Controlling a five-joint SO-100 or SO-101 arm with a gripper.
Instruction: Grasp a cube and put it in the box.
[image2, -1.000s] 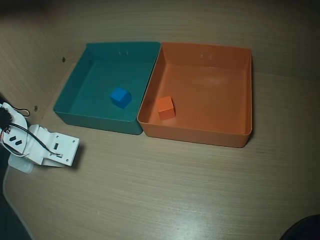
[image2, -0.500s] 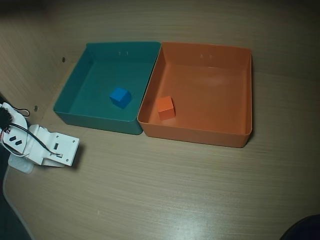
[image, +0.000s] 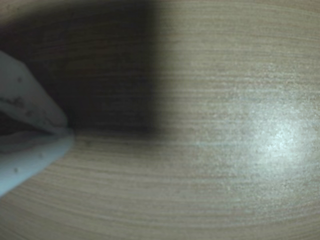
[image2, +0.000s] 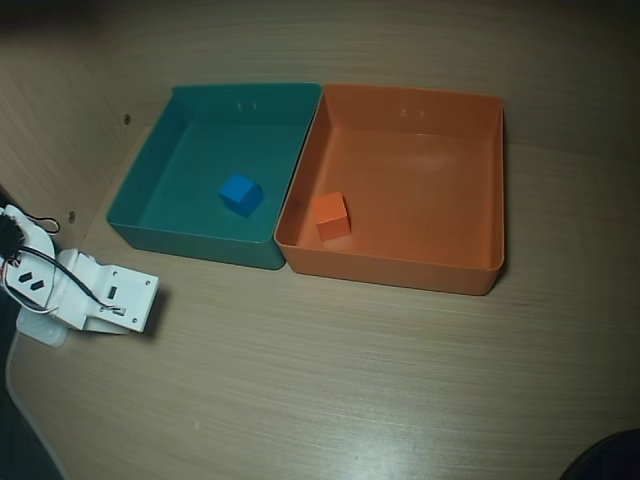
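The small orange cube (image2: 331, 215) lies inside the orange box (image2: 480, 275), near its front left corner in the overhead view. My white gripper (image2: 140, 305) rests low over the table at the far left, outside both trays. In the wrist view the two white fingers (image: 30, 155) come in from the left edge and meet at their tips, so the gripper (image: 67, 131) is shut with nothing in it. That view shows only bare wood grain and a dark shadow; cube and box are out of it.
A teal-green tray (image2: 135, 225) stands against the orange box's left wall and holds a small blue cube (image2: 241, 194). Black cables (image2: 30, 280) run over the arm at the left edge. A dark object (image2: 605, 460) intrudes at the bottom right corner.
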